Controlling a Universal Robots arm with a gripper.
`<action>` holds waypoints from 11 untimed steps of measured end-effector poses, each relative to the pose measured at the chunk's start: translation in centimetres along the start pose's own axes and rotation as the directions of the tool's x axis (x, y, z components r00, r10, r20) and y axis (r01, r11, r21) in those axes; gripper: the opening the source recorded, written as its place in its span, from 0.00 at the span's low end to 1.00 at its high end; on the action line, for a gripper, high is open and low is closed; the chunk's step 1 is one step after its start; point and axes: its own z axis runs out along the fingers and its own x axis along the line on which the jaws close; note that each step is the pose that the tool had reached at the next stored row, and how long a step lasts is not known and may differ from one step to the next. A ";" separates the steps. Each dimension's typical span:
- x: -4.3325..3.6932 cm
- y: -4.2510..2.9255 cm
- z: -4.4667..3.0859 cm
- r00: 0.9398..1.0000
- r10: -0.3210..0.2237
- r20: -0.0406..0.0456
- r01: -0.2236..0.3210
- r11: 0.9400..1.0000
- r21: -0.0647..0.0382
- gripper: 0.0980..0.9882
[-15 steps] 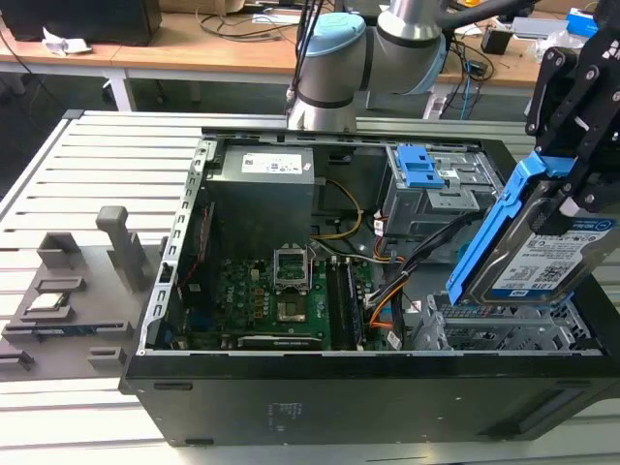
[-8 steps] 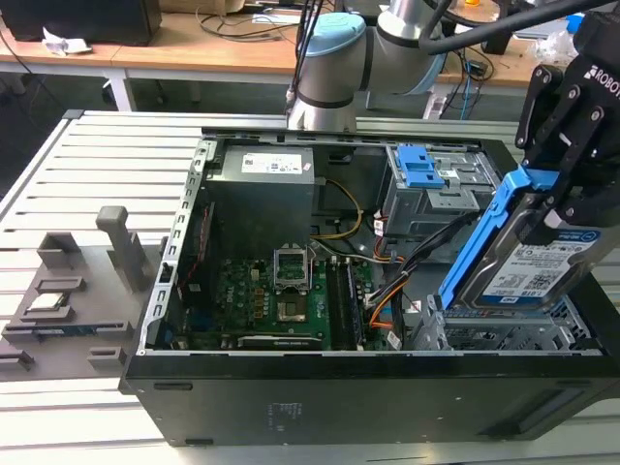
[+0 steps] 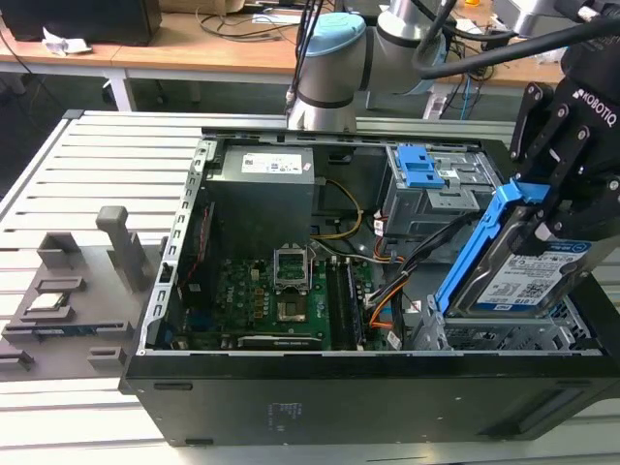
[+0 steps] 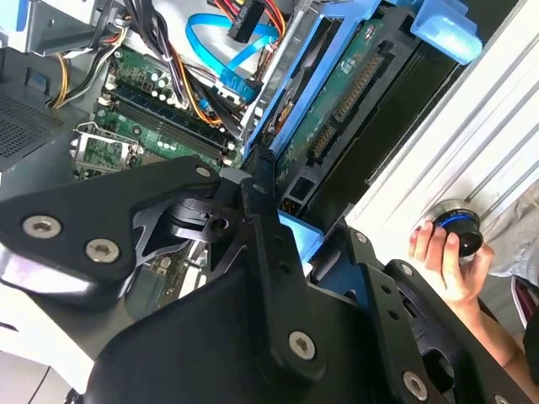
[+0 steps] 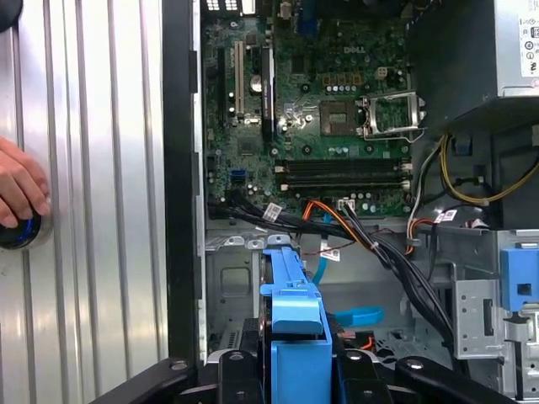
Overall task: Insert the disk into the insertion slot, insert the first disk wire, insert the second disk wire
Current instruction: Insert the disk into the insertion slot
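Clamping blue-framed rectangular disk [image 3: 528,279] aslant

The arm [image 3: 329,58] reaches across to the exterior view's right. Its hand [image 3: 544,208] points down and is squeezed tight on the disk [image 3: 528,281].

My arm [image 3: 399,37]: silver-grey tubular joints with pale blue round end caps [image 3: 334,48]. Thick black cables [image 3: 504,50] are routed along it toward the wrist, plus a few thinner ones. The pincer [image 3: 552,208] is matte black all over, with a chunky angular housing and white lettering on the side. In the second wrist view I see its linkage bars [image 4: 109,215]: flat black plates with rounded corners, pinned with silver round-head screws [image 4: 301,345]. In the first wrist view I see the black finger bases [image 5: 438,383], same finish, with small screw heads [image 5: 410,364] at the pivots.
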 end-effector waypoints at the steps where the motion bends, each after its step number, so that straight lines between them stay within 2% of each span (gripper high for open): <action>1: 0.00 0.00 0.20 1.000 0.000 0.000 0.000 1.000 0.000 0.30; 11: -0.01 -0.05 2.02 1.000 0.000 0.000 0.000 1.000 0.000 0.30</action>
